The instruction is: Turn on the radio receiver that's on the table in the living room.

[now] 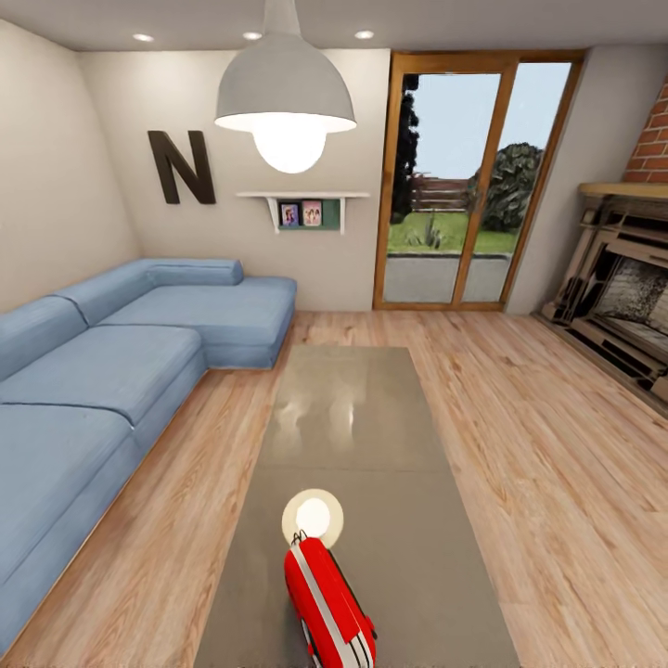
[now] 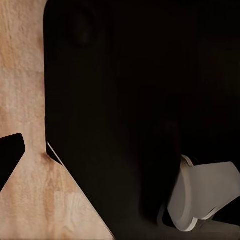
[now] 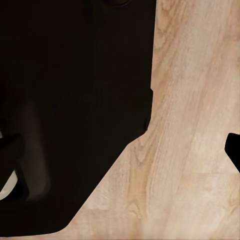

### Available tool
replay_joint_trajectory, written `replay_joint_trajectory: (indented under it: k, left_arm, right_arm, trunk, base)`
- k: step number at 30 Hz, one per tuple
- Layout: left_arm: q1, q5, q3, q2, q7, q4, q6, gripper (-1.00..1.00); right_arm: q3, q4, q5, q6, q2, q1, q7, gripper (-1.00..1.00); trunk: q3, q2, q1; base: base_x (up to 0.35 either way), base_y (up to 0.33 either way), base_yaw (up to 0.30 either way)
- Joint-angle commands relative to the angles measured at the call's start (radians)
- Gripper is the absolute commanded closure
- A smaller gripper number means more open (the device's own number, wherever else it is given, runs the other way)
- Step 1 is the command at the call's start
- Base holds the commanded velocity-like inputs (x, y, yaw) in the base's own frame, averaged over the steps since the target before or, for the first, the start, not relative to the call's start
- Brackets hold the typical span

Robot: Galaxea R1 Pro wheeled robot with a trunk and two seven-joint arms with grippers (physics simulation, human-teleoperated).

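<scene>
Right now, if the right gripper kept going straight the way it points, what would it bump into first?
Most likely the light wooden plank floor. The right wrist view looks onto it beside the robot's own dark body, and nothing else appears in that line. Depth is unclear, so this is a guess.

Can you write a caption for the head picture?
Red radio beside a white disc on the long table.

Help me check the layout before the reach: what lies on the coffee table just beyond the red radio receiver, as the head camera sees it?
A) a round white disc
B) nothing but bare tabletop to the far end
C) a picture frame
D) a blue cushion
A: in the head view a round white disc lies on the table directly past the far end of the radio receiver.
</scene>
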Motion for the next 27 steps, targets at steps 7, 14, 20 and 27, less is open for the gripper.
replay_joint_trajectory:
  k: [7,14,20,27]
  left_arm:
    - [0.0,0.0,0.0,0.001,0.001,-0.001,0.0,-1.0]
    - [0.0,0.0,0.001,0.002,0.001,-0.001,0.0,-1.0]
    - [0.0,0.0,0.001,0.002,0.001,-0.001,0.0,-1.0]
    - [0.0,0.0,0.001,0.002,0.001,-0.001,0.0,-1.0]
  right_arm:
    - [0.0,0.0,0.0,0.0,0.0,0.0,0.0,-1.0]
    - [0.0,0.0,0.001,0.0,0.0,0.0,0.0,-1.0]
    - [0.0,0.0,0.001,0.0,0.0,0.0,0.0,-1.0]
    - [0.0,0.0,0.001,0.0,0.0,0.0,0.0,-1.0]
  trunk:
    - [-0.011,0.0,0.0]
    - [-0.023,0.0,0.0]
    - [-0.032,0.0,0.0]
    - [-0.043,0.0,0.0]
  base:
    - [0.0,0.0,0.0]
    - [0.0,0.0,0.0]
    - [0.0,0.0,0.0]
    - [0.0,0.0,0.0]
